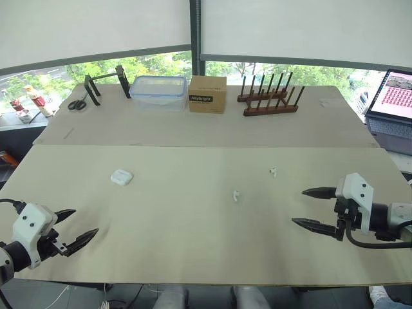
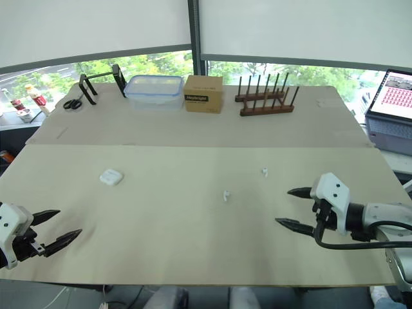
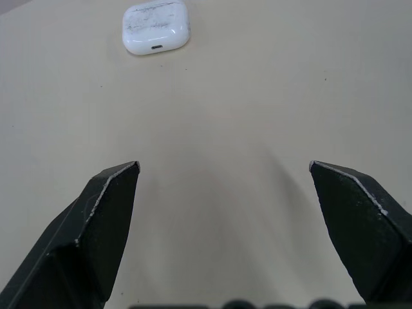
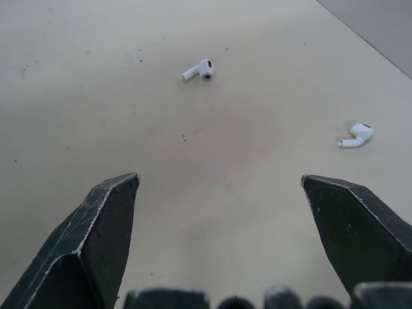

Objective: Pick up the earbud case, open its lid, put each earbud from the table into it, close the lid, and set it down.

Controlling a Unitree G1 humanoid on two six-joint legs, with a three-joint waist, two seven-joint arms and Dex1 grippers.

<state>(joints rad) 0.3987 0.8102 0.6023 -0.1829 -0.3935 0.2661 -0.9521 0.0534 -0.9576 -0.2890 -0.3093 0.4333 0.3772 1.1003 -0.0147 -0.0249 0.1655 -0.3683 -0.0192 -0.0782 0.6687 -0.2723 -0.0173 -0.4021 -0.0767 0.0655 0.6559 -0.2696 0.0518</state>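
A white earbud case [image 1: 121, 177] lies closed on the light table, left of centre; the left wrist view shows the case [image 3: 156, 27] ahead of the fingers. Two white earbuds rest right of centre: one earbud [image 1: 235, 195] nearer me, the other earbud [image 1: 273, 171] farther right. They appear in the right wrist view as the first earbud [image 4: 199, 69] and the second earbud [image 4: 356, 134]. My left gripper [image 1: 73, 227] hovers open near the front left edge, empty. My right gripper [image 1: 314, 207] stands open at the front right, empty, pointing toward the earbuds.
Along the far side sit scissors [image 1: 78, 103], a black stand [image 1: 106, 82], a clear plastic box [image 1: 159, 91], a cardboard box [image 1: 207, 94] and a wooden peg rack [image 1: 269, 98]. A laptop [image 1: 396, 102] stands off the right edge.
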